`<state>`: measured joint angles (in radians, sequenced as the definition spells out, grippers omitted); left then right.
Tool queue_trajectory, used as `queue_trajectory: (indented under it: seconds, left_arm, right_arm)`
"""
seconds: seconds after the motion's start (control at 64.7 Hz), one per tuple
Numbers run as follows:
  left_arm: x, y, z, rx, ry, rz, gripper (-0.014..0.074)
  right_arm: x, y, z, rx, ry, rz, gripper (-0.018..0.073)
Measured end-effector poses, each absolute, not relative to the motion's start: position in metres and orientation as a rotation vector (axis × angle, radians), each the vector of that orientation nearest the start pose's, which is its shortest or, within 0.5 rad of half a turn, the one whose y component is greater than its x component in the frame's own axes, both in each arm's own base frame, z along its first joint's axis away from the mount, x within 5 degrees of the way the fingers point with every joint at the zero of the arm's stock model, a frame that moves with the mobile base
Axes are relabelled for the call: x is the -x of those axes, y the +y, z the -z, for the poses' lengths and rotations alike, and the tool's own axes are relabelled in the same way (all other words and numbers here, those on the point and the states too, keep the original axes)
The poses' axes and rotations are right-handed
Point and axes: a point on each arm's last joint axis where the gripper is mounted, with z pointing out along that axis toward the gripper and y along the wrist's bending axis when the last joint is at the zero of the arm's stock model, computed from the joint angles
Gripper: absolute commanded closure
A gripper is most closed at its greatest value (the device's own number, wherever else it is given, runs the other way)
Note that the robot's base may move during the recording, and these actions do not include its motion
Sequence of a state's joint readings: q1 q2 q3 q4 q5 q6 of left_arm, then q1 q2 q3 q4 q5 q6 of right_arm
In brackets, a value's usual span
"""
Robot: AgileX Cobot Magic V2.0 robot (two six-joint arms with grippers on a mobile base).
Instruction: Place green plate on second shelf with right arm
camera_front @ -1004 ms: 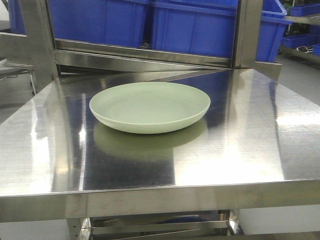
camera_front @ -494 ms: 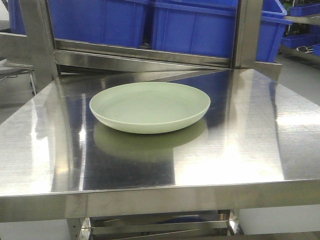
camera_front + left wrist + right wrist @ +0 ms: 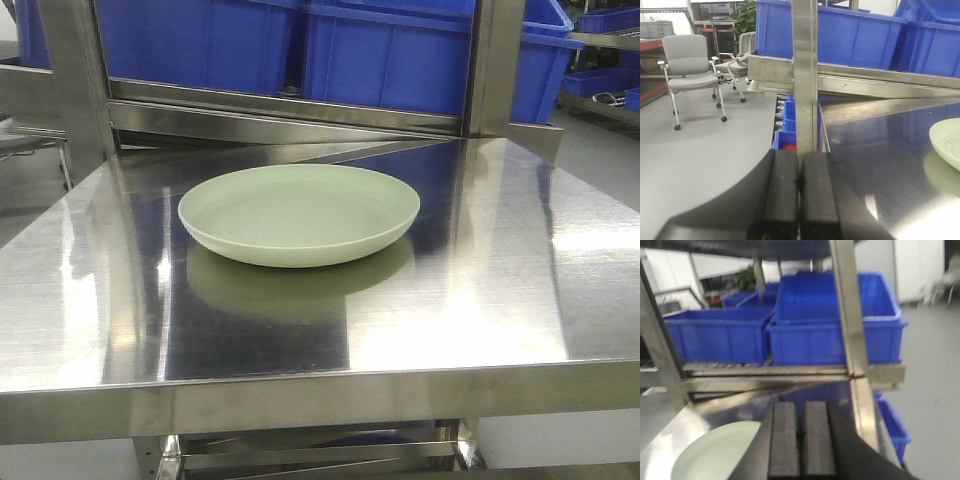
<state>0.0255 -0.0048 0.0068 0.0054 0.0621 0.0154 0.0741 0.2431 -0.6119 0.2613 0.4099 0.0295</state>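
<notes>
The plate [image 3: 300,212] lies mid-table [image 3: 520,260], just where it lay a second ago, with blue bins [image 3: 400,60] beyond. Nothing has touched it, so the grasp looks unstarted. The right gripper [image 3: 801,440], jaws pressed together, hangs right of the plate in a blurred view. The left gripper [image 3: 799,200], jaws likewise together, sits far left.

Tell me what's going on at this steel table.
Nobody is holding anything right now. The green plate sits flat on the steel table, in front of the blue bins, untouched. The right gripper is shut and empty, with the plate lower left in its camera. The left gripper is shut and empty too, by the table's left edge.
</notes>
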Motion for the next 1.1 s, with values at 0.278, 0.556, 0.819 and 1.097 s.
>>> queue_trajectory:
  seconds: [0.278, 0.556, 0.819, 1.097]
  left_arm:
    - [-0.056, 0.001, -0.206, 0.004, 1.548, -0.037, 0.0466]
    - [-0.056, 0.001, -0.206, 0.004, 1.548, -0.037, 0.0466]
    - [-0.056, 0.001, -0.206, 0.004, 1.548, -0.037, 0.0466]
    - [-0.056, 0.001, -0.206, 0.004, 1.548, -0.037, 0.0466]
  right_arm:
    - [-0.126, 0.026, -0.44, -0.098, 1.717, -0.467, 0.0115]
    - [-0.215, 0.042, -0.453, -0.095, 1.988, -0.575, 0.0049]
    - [-0.288, 0.056, -0.424, -0.082, 2.27, -0.656, 0.0001]
    - [-0.343, 0.065, -0.362, -0.133, 2.487, -0.724, 0.0001]
